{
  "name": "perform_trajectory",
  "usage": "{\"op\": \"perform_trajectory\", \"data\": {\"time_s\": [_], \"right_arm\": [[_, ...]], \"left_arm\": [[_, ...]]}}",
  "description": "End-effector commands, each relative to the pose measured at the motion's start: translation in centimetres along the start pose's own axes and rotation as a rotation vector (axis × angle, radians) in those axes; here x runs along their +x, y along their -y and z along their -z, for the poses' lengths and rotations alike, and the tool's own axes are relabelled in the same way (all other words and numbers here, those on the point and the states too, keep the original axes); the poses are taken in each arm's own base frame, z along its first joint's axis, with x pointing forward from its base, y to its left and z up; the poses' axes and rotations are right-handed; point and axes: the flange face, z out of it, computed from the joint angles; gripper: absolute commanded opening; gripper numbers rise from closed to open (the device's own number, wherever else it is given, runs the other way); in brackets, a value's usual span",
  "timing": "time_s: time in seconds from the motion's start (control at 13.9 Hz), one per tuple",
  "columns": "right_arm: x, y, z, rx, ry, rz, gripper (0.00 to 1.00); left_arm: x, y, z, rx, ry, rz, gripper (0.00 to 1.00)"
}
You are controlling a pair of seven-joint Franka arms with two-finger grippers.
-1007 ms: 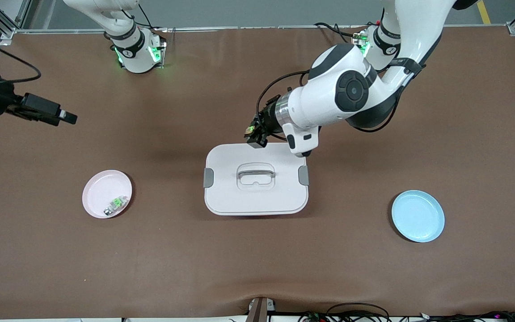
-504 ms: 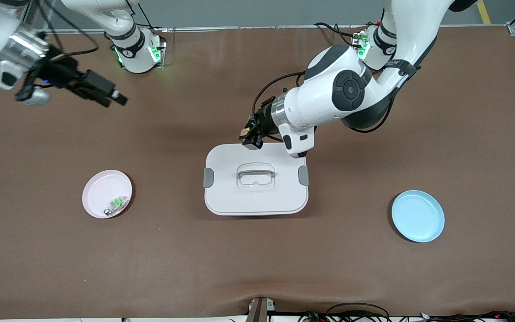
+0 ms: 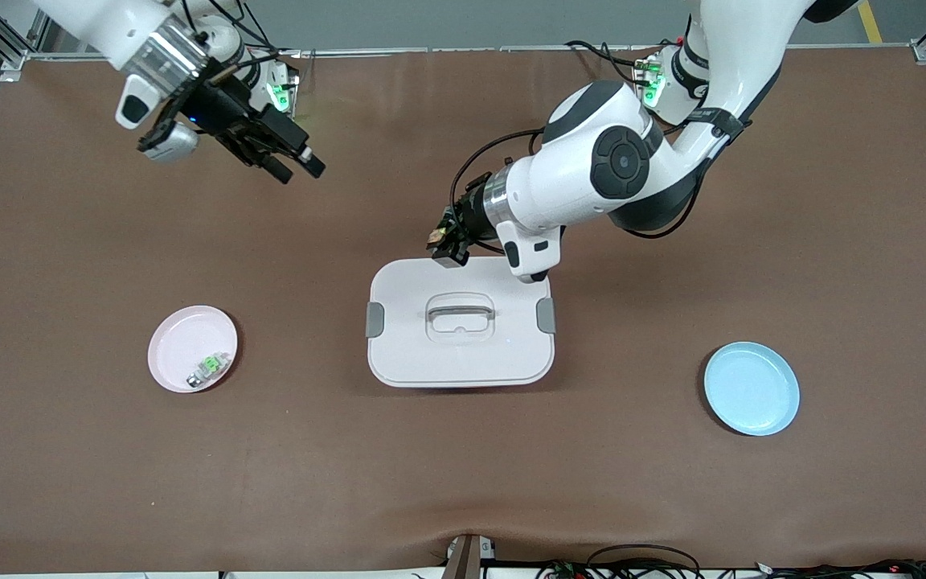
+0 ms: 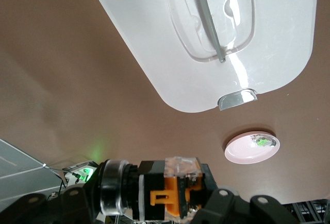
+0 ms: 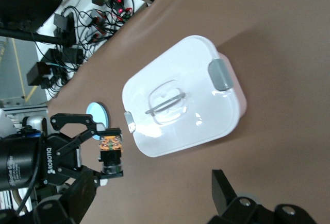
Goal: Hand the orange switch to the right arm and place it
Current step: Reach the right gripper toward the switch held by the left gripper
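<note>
Left end effector (image 3: 445, 245) clamped on the orange switch (image 3: 436, 238), held up in the air over the edge of the white box (image 3: 460, 354) that lies farthest from the front camera. In the left wrist view, switch (image 4: 167, 188) gripped sideways between the black fingers (image 4: 219, 211), orange middle showing, clear cap on one face, silvery ring at one end. From the right wrist view, the same switch (image 5: 110, 145) seen farther off between the left end effector's fingers (image 5: 103, 154), just beside the box lid (image 5: 180, 95).

Right end effector (image 3: 296, 167) up in the air over bare brown worktop (image 3: 463, 482), toward the right arm's end and close to that arm's base, well apart from the switch. Fingers parted, with nothing between them; both black fingers (image 5: 223, 189) caught in the right wrist view.

White box closed, grey latches (image 3: 374, 320) at both short ends, handle (image 3: 460, 310) recessed in the lid. Below the right end effector in the front view, and nearer that camera, a pink dish (image 3: 182, 338) with a small clear-and-silver part with a green centre (image 3: 206, 369) lying in it. Blue dish (image 3: 751, 389) toward the left arm's end of the worktop, well apart from the left end effector and nearer the front camera than it appears.
</note>
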Motion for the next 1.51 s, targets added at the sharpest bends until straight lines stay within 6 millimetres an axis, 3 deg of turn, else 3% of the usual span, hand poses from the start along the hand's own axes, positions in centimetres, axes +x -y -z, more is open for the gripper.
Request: {"op": "perform_trajectory", "data": {"time_s": [0.0,0.22,0.43,0.79,1.44], "right_arm": [[-1.6,0.1,-4.1,0.04,-0.011,-0.037,1.0],[-2.1,-0.2,-8.3,0.033,-0.008,-0.057,1.0],[-2.3,0.6,-10.8,0.019,0.019,-0.054,1.0],[-1.7,2.2,-13.1,0.035,0.044,-0.081,1.0],[-3.1,4.9,-17.6,0.064,0.053,-0.078,1.0]], "left_arm": [[-0.2,-0.7,0.0,-0.019,0.032,0.05,0.0],[-0.6,-0.6,-0.4,-0.02,0.032,0.044,0.0],[-0.3,-0.7,-0.7,-0.013,0.032,0.047,0.0],[0.1,-0.9,-1.0,-0.011,0.029,0.05,0.0],[0.4,-0.9,-1.6,-0.002,0.028,0.053,0.0]]}}
